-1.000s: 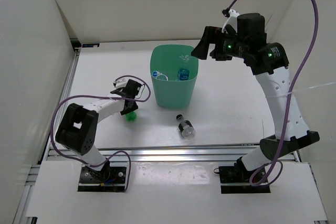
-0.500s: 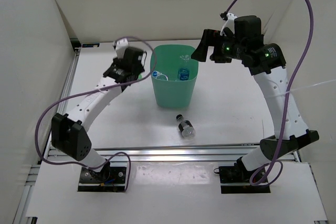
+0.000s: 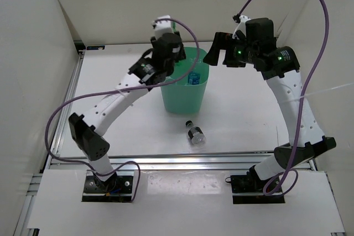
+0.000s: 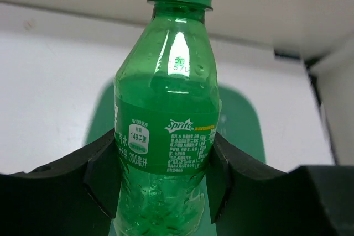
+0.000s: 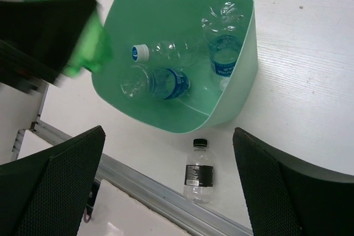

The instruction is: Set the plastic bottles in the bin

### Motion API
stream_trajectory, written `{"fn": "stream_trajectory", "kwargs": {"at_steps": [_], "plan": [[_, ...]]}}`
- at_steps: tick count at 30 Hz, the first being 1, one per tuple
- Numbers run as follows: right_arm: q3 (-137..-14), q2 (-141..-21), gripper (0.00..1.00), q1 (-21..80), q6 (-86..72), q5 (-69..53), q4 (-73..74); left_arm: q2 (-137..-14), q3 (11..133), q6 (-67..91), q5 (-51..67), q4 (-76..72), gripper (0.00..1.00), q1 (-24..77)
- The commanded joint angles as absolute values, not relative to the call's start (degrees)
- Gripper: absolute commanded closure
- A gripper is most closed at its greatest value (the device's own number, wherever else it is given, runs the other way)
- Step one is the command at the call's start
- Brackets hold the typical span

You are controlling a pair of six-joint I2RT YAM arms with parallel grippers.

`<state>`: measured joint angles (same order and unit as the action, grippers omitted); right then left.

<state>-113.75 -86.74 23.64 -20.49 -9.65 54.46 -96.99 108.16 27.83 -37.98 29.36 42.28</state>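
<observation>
My left gripper (image 4: 163,175) is shut on the green bottle (image 4: 166,103) and holds it upright in the air over the left rim of the mint-green bin (image 3: 185,95); it also shows in the top view (image 3: 167,42). In the right wrist view the green bottle (image 5: 83,31) hangs above the bin (image 5: 238,81). Inside the bin lie a plain clear bottle with a white cap (image 5: 166,52) and two clear blue-label bottles (image 5: 163,82) (image 5: 224,53). The short dark-capped bottle (image 3: 194,133) lies on the table in front of the bin. My right gripper (image 3: 214,51) is open and empty, high beside the bin's right rim.
White walls close in the table on the left, back and right. An aluminium rail (image 3: 182,160) runs along the near table edge. Purple cables (image 3: 310,4) loop above both arms.
My left arm has lifted the green bottle from the table at the left and swung it up and right to above the bin's left rim. The right arm has barely moved.
</observation>
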Motion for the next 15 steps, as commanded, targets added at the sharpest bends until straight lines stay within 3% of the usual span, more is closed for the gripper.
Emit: {"fn": "stream_trajectory", "kwargs": {"at_steps": [1,4,6,7,15], "plan": [[-112.76,-84.99,0.0,23.64,-19.25,-8.09,53.88,-97.56,105.65,26.64,-34.54,31.73,0.75,46.66],[-112.24,-84.99,0.0,23.64,-19.25,-7.56,53.88,-96.43,104.24,26.64,-34.01,31.73,0.58,46.67],[-112.24,-84.99,0.0,23.64,-19.25,-6.07,53.88,-95.19,104.24,26.63,-35.93,31.73,0.12,46.67],[-111.71,-84.38,0.0,23.64,-19.25,-6.06,53.88,-93.62,104.85,26.63,-36.82,31.73,0.0,46.67],[-101.62,-75.44,0.0,23.64,-17.93,-7.21,54.93,-80.09,99.16,26.18,-51.31,31.73,0.0,45.45]]}}
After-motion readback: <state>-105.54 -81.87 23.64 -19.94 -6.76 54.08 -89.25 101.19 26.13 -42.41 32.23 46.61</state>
